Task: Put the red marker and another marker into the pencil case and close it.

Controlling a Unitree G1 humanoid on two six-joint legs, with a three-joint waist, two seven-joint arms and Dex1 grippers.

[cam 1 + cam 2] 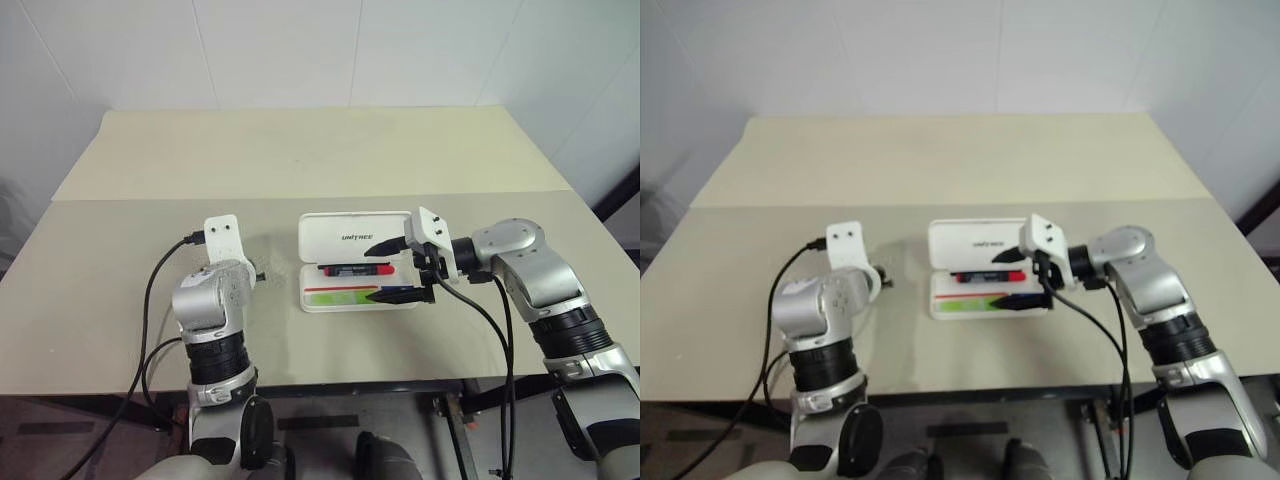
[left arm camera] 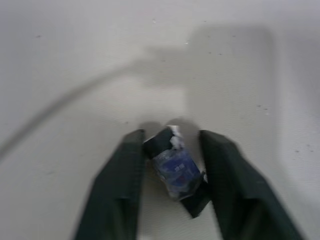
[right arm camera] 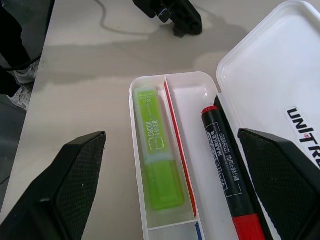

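The white pencil case (image 1: 350,235) lies open at the table's middle, lid flat toward the back. Its tray holds the red marker (image 1: 355,268) in the rear compartment and the light green marker (image 1: 340,296) in the front one; the right wrist view shows them side by side, red marker (image 3: 230,175) and green marker (image 3: 160,165). My right gripper (image 1: 392,270) stands open at the tray's right end, one finger on each side of it, holding nothing. Left of the case, my left gripper (image 2: 172,134) is closing on a small blue and black object (image 2: 175,167) just above the table.
The beige table (image 1: 300,150) has a seam running across it behind the case. A black cable (image 1: 150,290) loops from my left wrist over the front edge. White walls stand behind the table.
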